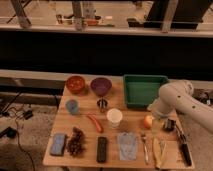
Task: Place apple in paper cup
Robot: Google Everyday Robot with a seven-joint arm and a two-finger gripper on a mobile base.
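Note:
The apple [148, 121], small and orange-yellow, lies on the wooden table [87, 160] right of centre. The paper cup [114, 117], white and upright, stands about a cup's width to the apple's left. My white arm [176, 100] reaches in from the right. Its gripper [153, 115] hangs just above and to the right of the apple, its tip largely hidden by the wrist.
A green tray [145, 90], a purple bowl [101, 86] and an orange bowl [76, 84] line the back. A blue cup [72, 106], red chili [95, 123], grapes [76, 141], black remote [102, 149], blue cloth [128, 146] and utensils [159, 150] lie around.

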